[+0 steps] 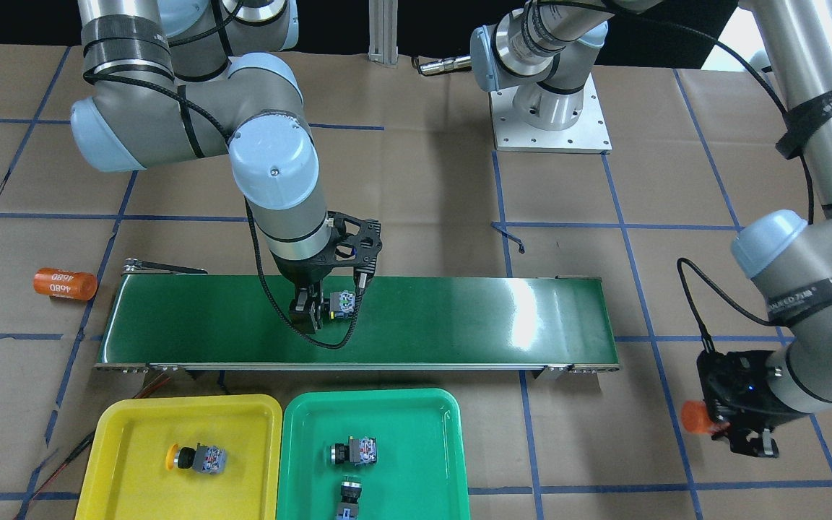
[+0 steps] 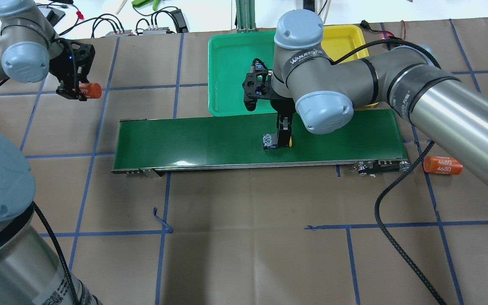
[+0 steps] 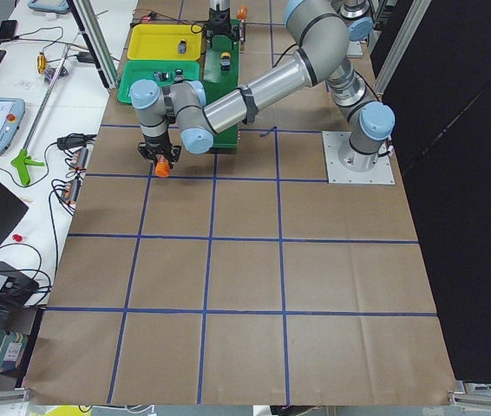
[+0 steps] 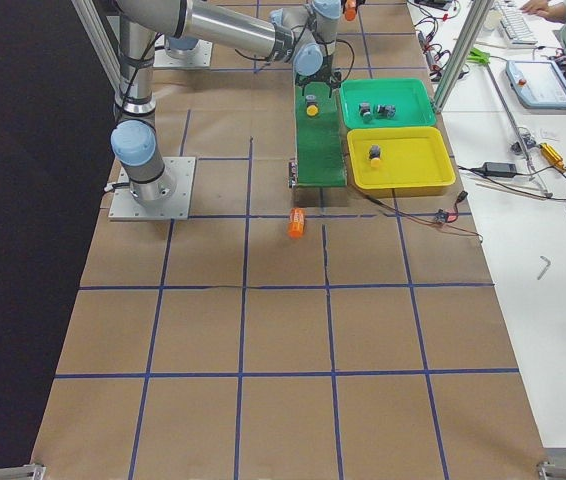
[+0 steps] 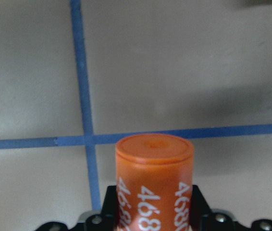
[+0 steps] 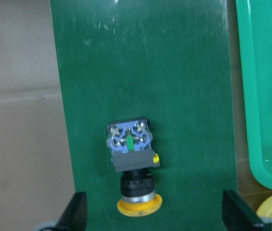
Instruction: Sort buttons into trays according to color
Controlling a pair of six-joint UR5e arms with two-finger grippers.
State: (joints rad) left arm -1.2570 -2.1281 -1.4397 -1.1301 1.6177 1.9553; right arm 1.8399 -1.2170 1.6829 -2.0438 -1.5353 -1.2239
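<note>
While right gripper (image 6: 157, 214) hangs spread wide over long dark-green conveyor belt (image 6: 141, 57), yellow-capped black push button (image 6: 132, 159) lies untouched between its fingers (image 6: 76, 216), cap toward wrist. Shallow green plastic tray (image 6: 265, 96) farther off. Left gripper (image 2: 79, 90) clenches orange "4680" cylinder (image 5: 154, 178).

- counter (image 1: 401, 180): brown paper, blue tape grid
- conveyor belt (image 1: 459, 318) across the middle
- yellow tray (image 1: 120, 433) and green tray (image 1: 416, 433) side by side, edges touching
- 1 orange cylinder (image 1: 65, 284) lying beyond the belt's end
- 2 base plates (image 1: 552, 123)
</note>
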